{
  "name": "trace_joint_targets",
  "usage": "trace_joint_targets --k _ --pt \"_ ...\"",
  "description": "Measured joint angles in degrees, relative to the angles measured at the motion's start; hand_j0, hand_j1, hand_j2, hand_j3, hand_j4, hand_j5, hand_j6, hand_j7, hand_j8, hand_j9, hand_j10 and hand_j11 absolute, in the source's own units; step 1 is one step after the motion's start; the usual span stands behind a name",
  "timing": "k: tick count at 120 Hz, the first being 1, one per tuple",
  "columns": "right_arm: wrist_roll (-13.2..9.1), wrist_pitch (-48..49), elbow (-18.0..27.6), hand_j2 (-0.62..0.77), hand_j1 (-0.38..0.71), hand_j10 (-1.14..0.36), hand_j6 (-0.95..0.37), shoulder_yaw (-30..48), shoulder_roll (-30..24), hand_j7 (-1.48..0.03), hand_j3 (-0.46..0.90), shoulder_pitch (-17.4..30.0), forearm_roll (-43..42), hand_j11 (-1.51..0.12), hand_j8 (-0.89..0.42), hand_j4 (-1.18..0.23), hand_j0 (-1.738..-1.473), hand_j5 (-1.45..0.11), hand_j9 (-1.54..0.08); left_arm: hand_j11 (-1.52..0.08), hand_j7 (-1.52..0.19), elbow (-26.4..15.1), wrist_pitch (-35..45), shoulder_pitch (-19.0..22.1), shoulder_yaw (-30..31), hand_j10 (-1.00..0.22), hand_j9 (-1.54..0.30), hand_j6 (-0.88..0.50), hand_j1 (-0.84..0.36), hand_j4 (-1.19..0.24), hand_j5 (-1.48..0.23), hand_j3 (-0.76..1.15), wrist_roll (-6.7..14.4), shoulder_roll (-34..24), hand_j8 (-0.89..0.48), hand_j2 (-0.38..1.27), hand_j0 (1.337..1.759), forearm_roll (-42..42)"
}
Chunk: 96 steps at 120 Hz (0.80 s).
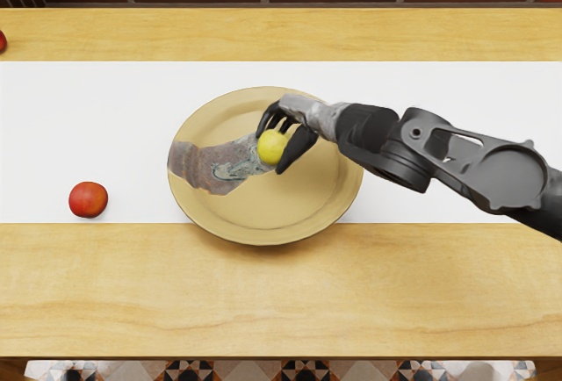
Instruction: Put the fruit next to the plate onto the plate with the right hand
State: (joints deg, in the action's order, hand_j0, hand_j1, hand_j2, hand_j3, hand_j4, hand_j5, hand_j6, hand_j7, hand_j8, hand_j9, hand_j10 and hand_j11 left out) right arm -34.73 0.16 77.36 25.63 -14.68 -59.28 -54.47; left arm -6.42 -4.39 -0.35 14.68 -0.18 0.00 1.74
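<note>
- Right arm [465, 168]: dark grey, chunky links with rounded joint housings and cut-out openings.
- Right hand [294, 125]: pale metallic grey back, black fingers [299, 148].

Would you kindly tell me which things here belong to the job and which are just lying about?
Job: right hand, the yellow fruit it grasps, plate.
Lying about: red fruit left of the plate, red object at the far-left edge.

Right hand [292, 128], likely lemon [272, 147], over plate [263, 210]
</note>
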Motion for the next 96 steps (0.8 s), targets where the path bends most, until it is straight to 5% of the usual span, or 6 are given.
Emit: trace_joint_targets --k 18,32,73,96 --pt "0.04 -0.02 -1.18 0.31 0.28 -0.72 -0.4 -1.22 1.01 -0.95 0.0 -0.4 -0.47 -0.95 -0.43 -0.58 -1.654 -0.99 -0.95 -0.32 -0.32 0.0 0.0 0.0 0.0 -0.25 -0.32 -0.25 0.06 -0.25 -0.32 0.0 0.0 0.0 -0.25 0.05 1.658 0.01" --pt "0.08 -0.08 -1.72 0.16 0.24 -0.61 -0.41 -1.63 1.22 -0.8 0.0 -0.63 -0.53 -0.8 -0.44 -0.58 -1.656 -0.83 -0.8 -0.32 -0.32 0.0 0.0 0.0 0.0 -0.25 -0.32 -0.25 0.06 -0.25 -0.32 0.0 0.0 0.0 -0.25 0.05 1.658 0.01" --pt "0.05 -0.03 -2.15 -0.01 -0.01 -0.3 -0.27 -1.75 0.73 -0.4 0.0 -1.45 0.19 -0.4 -0.27 -0.3 -1.658 -0.4 -0.4 -0.32 -0.32 0.0 0.0 0.0 0.0 -0.25 -0.32 -0.25 0.05 -0.25 -0.32 0.0 0.0 0.0 -0.25 0.05 1.658 0.0" --pt "0.85 3.91 -0.07 -0.01 -0.18 -0.15 -0.14 2.73 -4.27 -0.2 0.0 -1.71 7.21 -0.2 -0.14 -0.15 -1.658 -0.2 -0.2 -0.32 -0.32 0.0 0.0 0.0 0.0 -0.25 -0.32 -0.25 0.06 -0.25 -0.32 0.0 0.0 0.0 -0.25 0.05 1.658 0.0"
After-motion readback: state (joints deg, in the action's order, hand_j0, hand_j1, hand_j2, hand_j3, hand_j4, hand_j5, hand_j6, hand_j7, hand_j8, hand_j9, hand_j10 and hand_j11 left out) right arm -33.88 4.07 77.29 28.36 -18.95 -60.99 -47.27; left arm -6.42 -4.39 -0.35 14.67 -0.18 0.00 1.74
